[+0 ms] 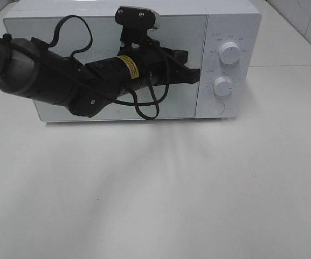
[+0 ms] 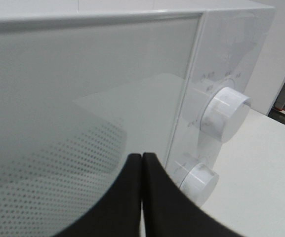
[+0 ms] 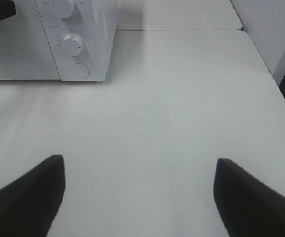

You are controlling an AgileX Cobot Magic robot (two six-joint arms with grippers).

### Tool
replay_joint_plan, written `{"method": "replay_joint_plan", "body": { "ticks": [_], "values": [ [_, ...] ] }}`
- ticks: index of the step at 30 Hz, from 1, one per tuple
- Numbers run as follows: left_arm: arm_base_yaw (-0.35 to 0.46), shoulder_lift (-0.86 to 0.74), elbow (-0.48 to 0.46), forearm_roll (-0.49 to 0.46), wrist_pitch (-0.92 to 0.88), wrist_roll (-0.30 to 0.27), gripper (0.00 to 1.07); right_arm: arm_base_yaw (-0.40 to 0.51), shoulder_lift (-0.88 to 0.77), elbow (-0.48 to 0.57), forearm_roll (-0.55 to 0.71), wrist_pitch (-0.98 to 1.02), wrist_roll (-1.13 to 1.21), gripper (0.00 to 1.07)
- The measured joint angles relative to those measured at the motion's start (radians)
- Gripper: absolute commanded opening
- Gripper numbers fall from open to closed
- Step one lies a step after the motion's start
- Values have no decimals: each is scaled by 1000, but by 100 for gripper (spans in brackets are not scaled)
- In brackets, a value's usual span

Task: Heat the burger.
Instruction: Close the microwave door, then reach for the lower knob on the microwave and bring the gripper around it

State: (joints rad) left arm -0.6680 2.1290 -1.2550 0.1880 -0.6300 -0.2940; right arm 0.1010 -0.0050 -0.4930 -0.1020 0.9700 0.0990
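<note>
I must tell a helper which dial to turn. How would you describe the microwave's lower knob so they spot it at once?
Find the white microwave on the table; its panel is the strip right of the door. Three round things are stacked there: the lower knob is the middle one, under the upper knob and, unlike the flat button below, sticking out.

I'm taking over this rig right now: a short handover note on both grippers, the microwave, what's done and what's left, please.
Left gripper: shut, empty, tips by the right edge of the door, near the knobs.
Right gripper: open, empty, over the table.
Microwave: door closed. Burger not in view; possibly inside.
Done: cannot confirm loading.
Left: probably set the knobs to heat.
</note>
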Motion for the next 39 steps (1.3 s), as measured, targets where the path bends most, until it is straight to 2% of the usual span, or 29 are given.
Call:
{"method": "replay_joint_plan", "body": {
  "ticks": [14,15,16,17,18,19,20,21,22,24,25,26,28,32,39],
  "values": [
    [-29,-5,-7,0,5,-8,0,0,0,0,0,0,0,74],
    [-34,-5,-10,-2,5,-3,3,0,0,0,0,0,0,74],
    [-47,-8,-18,-5,3,4,14,0,0,0,0,0,0,74],
    [-47,-8,-18,-5,3,4,14,0,0,0,0,0,0,74],
    [-54,-12,-19,-7,3,4,23,0,0,0,0,0,0,74],
    [-74,-14,-20,-8,4,5,47,0,0,0,0,0,0,74],
    [-74,-14,-20,-8,4,5,47,0,0,0,0,0,0,74],
    [-93,-15,-21,-8,23,5,74,0,0,0,0,0,0,74],
    [-93,-15,-21,-8,23,5,74,0,0,0,0,0,0,74],
    [-122,-16,-22,-8,104,-10,102,0,0,0,0,0,0,74],
    [-122,-16,-22,-8,104,-10,102,0,0,0,0,0,0,74],
    [-139,-21,-22,-8,181,-25,101,0,0,0,0,0,0,74],
    [-147,-26,-22,-8,232,-27,101,0,0,0,0,0,0,74],
    [-180,-62,-22,-6,444,-29,101,0,0,0,0,0,0,74],
    [-194,-132,-23,22,645,-29,101,0,0,0,0,0,0,74]
  ]
}}
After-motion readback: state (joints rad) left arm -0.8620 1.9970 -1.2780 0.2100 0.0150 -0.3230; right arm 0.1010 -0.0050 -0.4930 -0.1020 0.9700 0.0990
